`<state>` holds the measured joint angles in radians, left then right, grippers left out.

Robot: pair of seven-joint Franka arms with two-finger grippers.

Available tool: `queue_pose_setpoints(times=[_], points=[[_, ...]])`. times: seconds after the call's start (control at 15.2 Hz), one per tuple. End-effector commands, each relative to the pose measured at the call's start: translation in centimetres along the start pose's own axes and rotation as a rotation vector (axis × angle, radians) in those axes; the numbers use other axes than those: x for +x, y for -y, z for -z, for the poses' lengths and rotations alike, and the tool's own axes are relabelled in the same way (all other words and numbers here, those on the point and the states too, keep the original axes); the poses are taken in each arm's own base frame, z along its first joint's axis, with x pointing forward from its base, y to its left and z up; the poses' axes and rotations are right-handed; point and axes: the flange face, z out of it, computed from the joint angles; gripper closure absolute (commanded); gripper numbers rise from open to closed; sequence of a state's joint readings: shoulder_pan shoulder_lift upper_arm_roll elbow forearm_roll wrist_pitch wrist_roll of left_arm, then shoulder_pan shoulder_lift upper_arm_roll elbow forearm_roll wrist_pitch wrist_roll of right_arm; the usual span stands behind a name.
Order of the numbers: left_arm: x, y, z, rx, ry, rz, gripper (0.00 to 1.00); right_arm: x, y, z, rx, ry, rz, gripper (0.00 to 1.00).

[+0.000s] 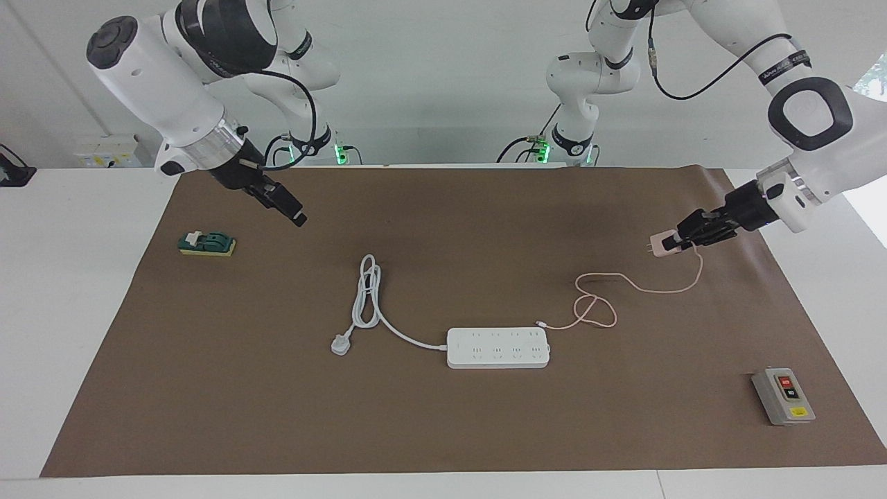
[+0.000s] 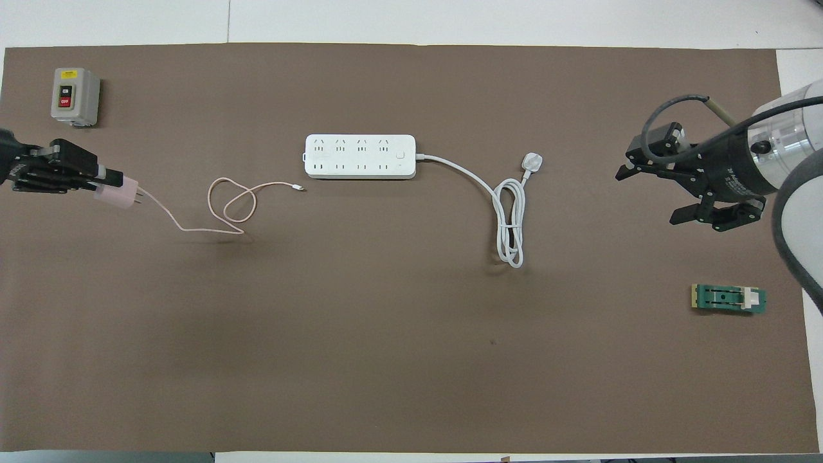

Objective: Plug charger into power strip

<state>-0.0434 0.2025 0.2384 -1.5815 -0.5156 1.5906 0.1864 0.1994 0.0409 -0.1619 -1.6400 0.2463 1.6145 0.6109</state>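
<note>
The power strip lies flat in the middle of the brown mat, its sockets empty. My left gripper is shut on the pale-pink charger, held in the air over the mat's left-arm end with its prongs pointing toward the middle. The thin pink cable trails from it in a loop on the mat, and its free tip lies beside the strip. My right gripper hangs open and empty over the right-arm end.
The strip's thick white cord and its three-pin plug lie toward the right arm's end. A grey button box and a green block sit near the mat's ends.
</note>
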Motion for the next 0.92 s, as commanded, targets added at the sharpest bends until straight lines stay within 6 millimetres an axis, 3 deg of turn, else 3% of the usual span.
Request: queue_pose_setpoints(times=[0.0, 0.13, 0.33, 0.53, 0.86], points=[[-0.3, -0.8, 0.9, 0.079, 0.023, -0.02, 1.0, 1.2, -2.6, 1.0, -0.099, -0.002, 0.156, 0.0], [-0.1, -0.9, 0.9, 0.082, 0.011, -0.018, 1.0, 2.0, -4.3, 1.3, -0.116, 0.026, 0.246, 0.0], [0.9, -1.5, 1.0, 0.097, -0.062, -0.009, 1.0, 2.0, -4.2, 1.5, -0.19, -0.026, 0.281, 0.0], [2.2, -4.7, -0.5, 0.129, -0.152, 0.014, 1.0, 1.3, -3.9, 1.7, -0.2, -0.034, 0.292, 0.0], [1.6, -8.6, -2.8, 0.234, -0.114, 0.107, 1.0, 0.1, -5.0, 1.3, -0.202, -0.014, 0.293, 0.0]])
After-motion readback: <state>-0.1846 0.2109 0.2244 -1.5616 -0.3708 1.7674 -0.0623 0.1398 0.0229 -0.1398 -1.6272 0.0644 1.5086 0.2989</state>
